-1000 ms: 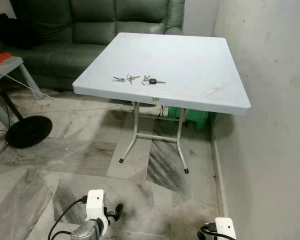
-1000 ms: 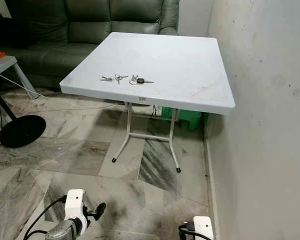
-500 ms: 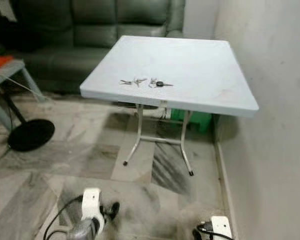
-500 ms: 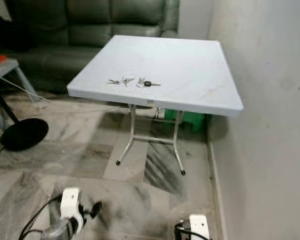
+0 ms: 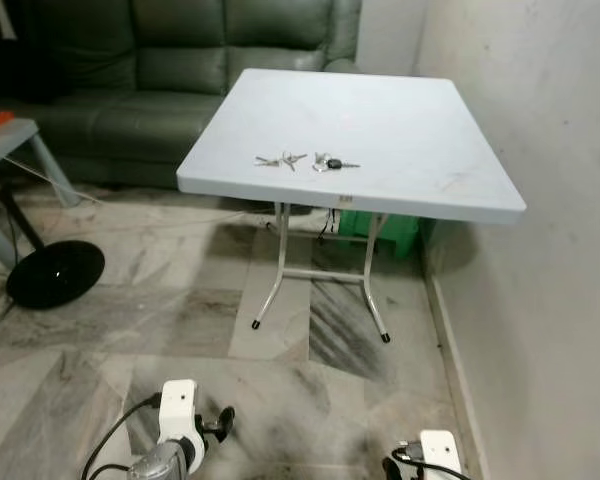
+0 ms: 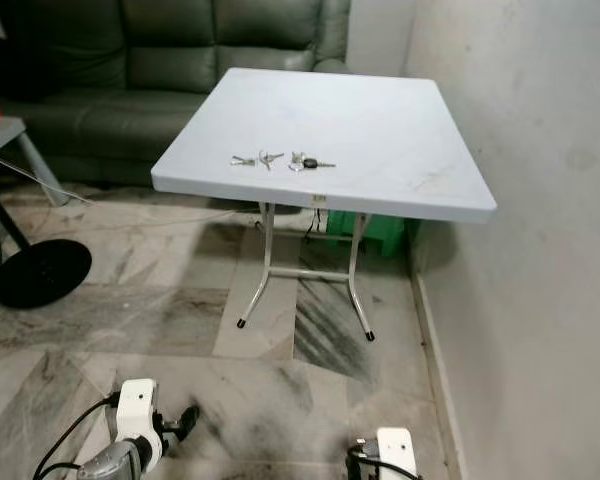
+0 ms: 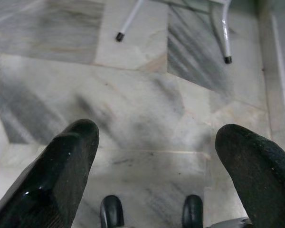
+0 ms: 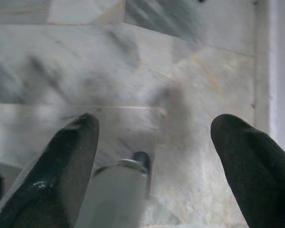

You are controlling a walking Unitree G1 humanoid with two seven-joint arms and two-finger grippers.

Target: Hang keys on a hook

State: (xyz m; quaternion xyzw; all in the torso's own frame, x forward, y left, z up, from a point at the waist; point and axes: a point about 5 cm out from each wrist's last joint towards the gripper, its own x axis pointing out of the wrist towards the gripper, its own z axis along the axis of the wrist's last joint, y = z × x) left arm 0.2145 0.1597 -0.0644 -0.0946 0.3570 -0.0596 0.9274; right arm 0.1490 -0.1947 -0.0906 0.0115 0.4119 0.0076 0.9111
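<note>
Several keys (image 5: pixel 307 161) lie in a short row near the front edge of a white square folding table (image 5: pixel 420 130); the rightmost one has a ring and a black head (image 6: pixel 311 162). My left gripper (image 7: pixel 154 147) hangs low over the marble floor, open, nothing between its fingers. My right gripper (image 8: pixel 154 142) also hangs low above the floor, open and empty. Both wrists show at the bottom of the eye views, the left wrist (image 5: pixel 178 410) and the right wrist (image 5: pixel 438 452), well short of the table.
A bare white wall (image 5: pixel 540 300) runs along the right. A dark green sofa (image 5: pixel 160 70) stands behind the table. A black round stand base (image 5: pixel 55 273) and a grey side table leg (image 5: pixel 45 160) are at the left. A green box (image 5: pixel 385 228) sits under the table.
The view has shifted: the camera has moved left a little, so the table now sits more to the right. Keys and table themselves have not moved. Both arms still hang low.
</note>
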